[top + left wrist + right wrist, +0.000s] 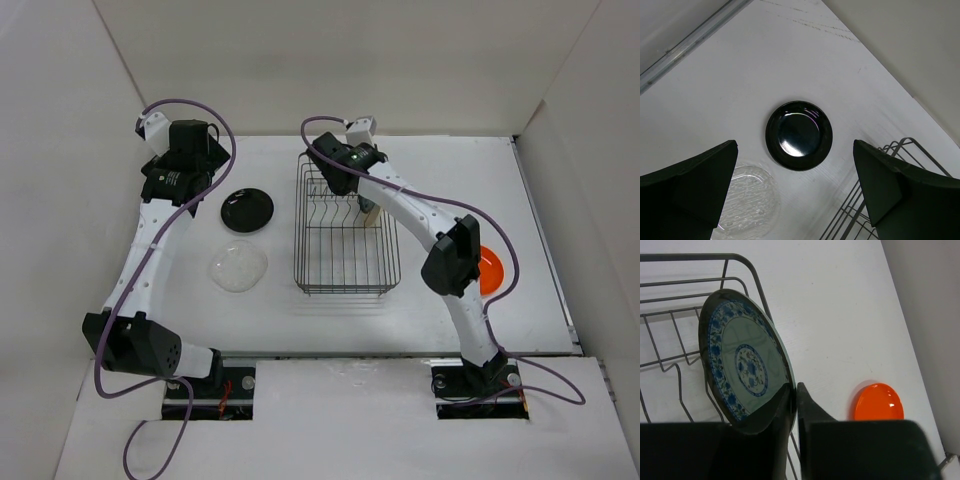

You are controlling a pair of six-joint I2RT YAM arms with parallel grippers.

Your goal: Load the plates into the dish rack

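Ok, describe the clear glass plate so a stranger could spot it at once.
Find the black wire dish rack in the middle. Two plates lie flat to its left; the clear plate is the one nearer the arm bases. It is see-through, nearly blending into the white table, unlike the glossy black plate.

Rack [347,290] sits mid-counter [430,320], and the right arm [410,210] reaches right over its far end, wrist above the wires. Beneath it, just inside the rack's right wall, a pale upright plate [368,212] peeks out. Left of the rack the black plate [246,209] lies flat, with the glass plate [238,267] off the rack's near-left corner. The left arm [150,240] curves up farther left of the rack. Right of the rack, the orange plate [491,270] is half hidden behind the right arm's elbow.
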